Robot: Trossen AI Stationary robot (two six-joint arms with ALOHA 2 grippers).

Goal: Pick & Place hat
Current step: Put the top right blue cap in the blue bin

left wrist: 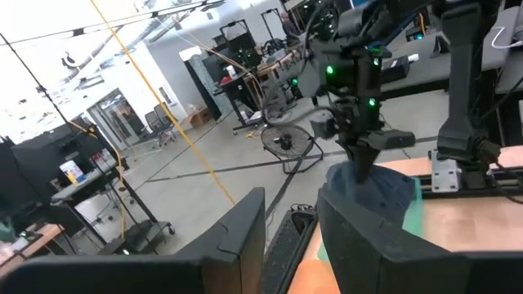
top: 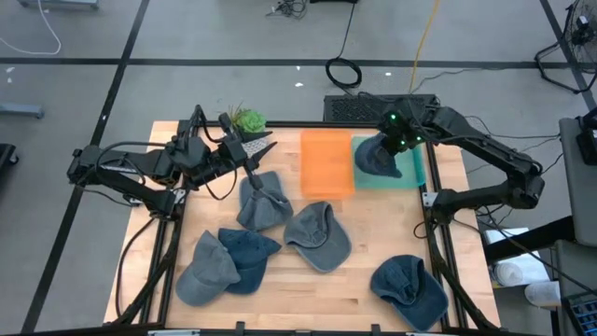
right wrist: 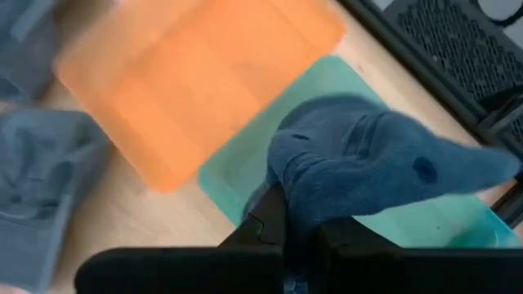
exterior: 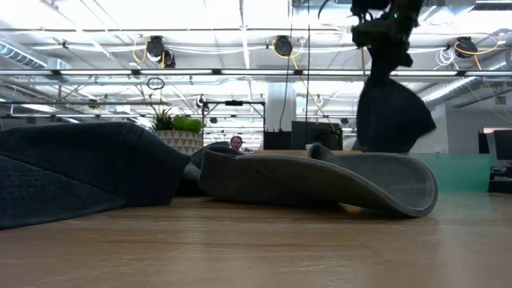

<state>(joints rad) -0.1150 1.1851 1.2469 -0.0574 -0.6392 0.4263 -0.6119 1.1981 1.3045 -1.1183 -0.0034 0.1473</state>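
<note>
Denim hat (top: 376, 155) hangs pinched in the right gripper (top: 399, 142) over the teal tray (top: 415, 174), needing lowering and release.

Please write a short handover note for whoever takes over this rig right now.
Right claw: shut on a dark blue hat, hanging above the teal tray, not yet released.
Left claw: raised well above the table, part open and empty.
Orange tray: no hat in it.
Five more hats lie loose: two grey hats at centre, two overlapping at front left, one at front right.
Left: release the blue hat, then the rest.
</note>
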